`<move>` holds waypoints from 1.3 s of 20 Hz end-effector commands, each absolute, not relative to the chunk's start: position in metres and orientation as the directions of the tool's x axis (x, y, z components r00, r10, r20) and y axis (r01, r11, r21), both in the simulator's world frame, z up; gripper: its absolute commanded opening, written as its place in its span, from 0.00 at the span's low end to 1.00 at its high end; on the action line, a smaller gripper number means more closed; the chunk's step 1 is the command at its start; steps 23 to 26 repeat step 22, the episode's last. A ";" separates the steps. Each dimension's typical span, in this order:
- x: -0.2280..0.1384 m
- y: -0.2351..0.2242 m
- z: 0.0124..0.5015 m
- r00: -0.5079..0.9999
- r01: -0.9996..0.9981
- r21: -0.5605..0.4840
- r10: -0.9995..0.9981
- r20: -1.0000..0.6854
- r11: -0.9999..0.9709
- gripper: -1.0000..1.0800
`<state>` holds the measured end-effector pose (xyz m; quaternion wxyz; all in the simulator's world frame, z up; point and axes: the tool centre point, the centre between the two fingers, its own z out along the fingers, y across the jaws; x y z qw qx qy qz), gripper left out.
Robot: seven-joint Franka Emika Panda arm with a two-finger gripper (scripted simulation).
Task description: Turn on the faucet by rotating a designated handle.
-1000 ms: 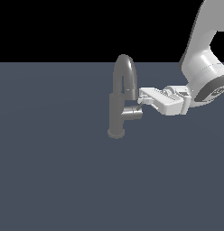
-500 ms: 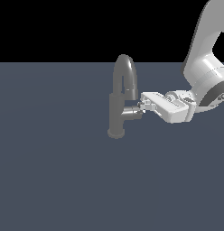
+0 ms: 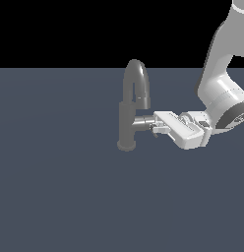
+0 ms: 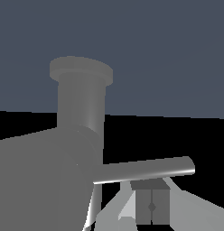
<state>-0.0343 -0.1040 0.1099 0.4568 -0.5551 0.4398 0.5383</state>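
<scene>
1. Dark blue-grey flooring (image 3: 55,197) is seen beneath a black backdrop; no writing can be read anywhere.
2. Near its middle the faucet (image 3: 127,123) is set upright.
3. Its handle (image 3: 143,121) is met at the tip by the gripper (image 3: 154,129); whether the jaws are clenched cannot be told.
</scene>
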 end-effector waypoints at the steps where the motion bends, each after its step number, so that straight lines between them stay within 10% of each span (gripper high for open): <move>1: -0.034 -0.104 0.110 0.034 -0.980 -0.034 0.004 -0.999 -0.196 0.00; 26: -0.014 -0.102 0.043 -0.001 -0.982 0.001 0.000 -1.000 -0.187 0.00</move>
